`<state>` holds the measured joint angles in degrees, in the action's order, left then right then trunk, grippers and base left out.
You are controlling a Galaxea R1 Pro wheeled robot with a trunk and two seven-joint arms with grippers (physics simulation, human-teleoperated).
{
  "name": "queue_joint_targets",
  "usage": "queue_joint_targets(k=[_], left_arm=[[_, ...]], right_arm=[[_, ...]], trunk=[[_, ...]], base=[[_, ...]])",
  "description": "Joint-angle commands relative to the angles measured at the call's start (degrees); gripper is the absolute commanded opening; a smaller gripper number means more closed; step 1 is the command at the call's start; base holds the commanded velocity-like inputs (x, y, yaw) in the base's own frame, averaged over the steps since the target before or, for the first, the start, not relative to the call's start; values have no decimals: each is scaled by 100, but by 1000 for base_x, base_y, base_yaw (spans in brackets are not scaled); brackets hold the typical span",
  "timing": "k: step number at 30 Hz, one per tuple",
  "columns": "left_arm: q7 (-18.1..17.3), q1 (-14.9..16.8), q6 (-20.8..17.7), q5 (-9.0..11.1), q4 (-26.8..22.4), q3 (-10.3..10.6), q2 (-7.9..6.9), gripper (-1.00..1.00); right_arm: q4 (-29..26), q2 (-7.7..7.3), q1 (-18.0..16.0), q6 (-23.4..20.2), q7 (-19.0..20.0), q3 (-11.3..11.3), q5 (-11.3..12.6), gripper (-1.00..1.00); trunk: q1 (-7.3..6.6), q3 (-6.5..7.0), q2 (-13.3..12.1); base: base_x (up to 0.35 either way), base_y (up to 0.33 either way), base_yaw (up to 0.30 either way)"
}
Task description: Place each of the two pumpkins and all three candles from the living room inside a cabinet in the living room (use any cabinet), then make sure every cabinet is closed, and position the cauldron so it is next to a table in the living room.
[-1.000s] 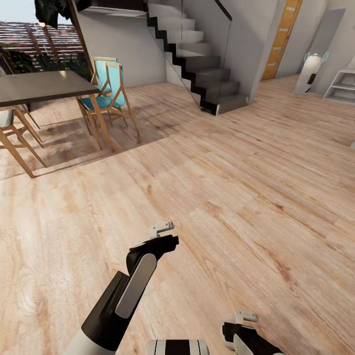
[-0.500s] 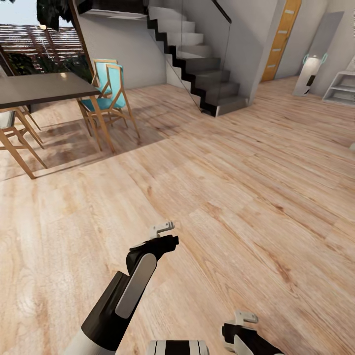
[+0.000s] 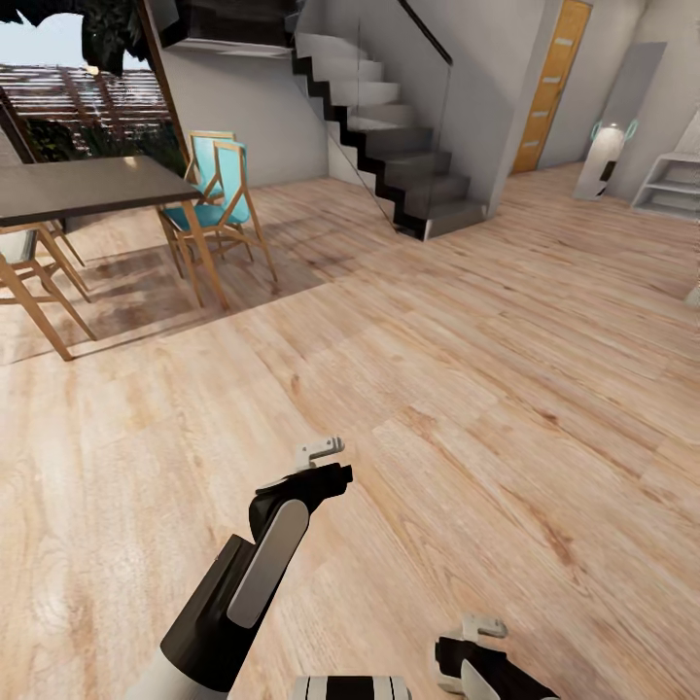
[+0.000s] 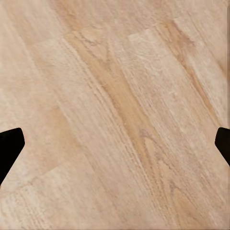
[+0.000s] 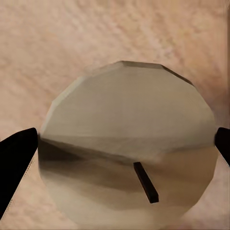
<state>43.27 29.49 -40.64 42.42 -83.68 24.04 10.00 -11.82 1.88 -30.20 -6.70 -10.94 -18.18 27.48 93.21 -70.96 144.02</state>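
Head view is shifting as a whole against the picture a second ago: table, chairs and staircase are all sliding slightly down and right together, so the camera is moving, not the furniture. Judgement: the robot is staying in place, raising and tilting its body up.

Left to right. Dark table [image 3: 83, 185] is sitting at about 10 o'clock, with turquoise chairs [image 3: 216, 185] just beside its near corner. Staircase [image 3: 394, 136] is rising at 12 to 1 o'clock, an orange door [image 3: 549, 87] at 1 o'clock, a white shelf unit [image 3: 671, 185] at 2 o'clock. Wooden floor [image 3: 437, 369] is lying bare between them.

Left gripper [image 3: 326, 462] is hanging at 6 o'clock over the planks; in the left wrist view its dark fingertips [image 4: 9, 143] are standing wide apart with nothing between them. Right gripper [image 3: 476, 642] is showing at 5 o'clock, low in the frame.

Right wrist view: a candle [image 5: 127, 143], olive-tan with a dark wick, is sitting between the fingertips [image 5: 17, 153], which are touching its sides, so the pincer is pinching the candle.

Judgement: one candle is being carried; the cabinet is yet to be reached, so placement is pending.
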Motion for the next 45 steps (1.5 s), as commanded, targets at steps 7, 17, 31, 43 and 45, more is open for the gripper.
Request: queue_joint_targets(k=[7,17,31,43,45], left_arm=[[59,4,-5,56,0,5,0,100],[59,4,-5,56,1,5,0,100],[57,4,-5,56,1,5,0,100],[54,4,-5,57,9,5,0,100],[52,4,-5,57,14,5,0,100]], right_arm=[[-14,-3,-1,-20,-40,-39,54,-100],[-14,-3,-2,-15,-37,-39,56,-100],[-14,-11,-1,-16,-40,-34,54,-100],[-14,-5,-2,-40,-40,-20,56,-100],[-17,-5,-3,-41,-40,-20,54,-100]], trunk=[[-19,151,-8],[-45,373,-21],[-81,683,-40],[-112,949,-56],[-117,993,-59]], base=[[0,0,0],[0,0,0],[0,0,0],[0,0,0],[0,0,0]])
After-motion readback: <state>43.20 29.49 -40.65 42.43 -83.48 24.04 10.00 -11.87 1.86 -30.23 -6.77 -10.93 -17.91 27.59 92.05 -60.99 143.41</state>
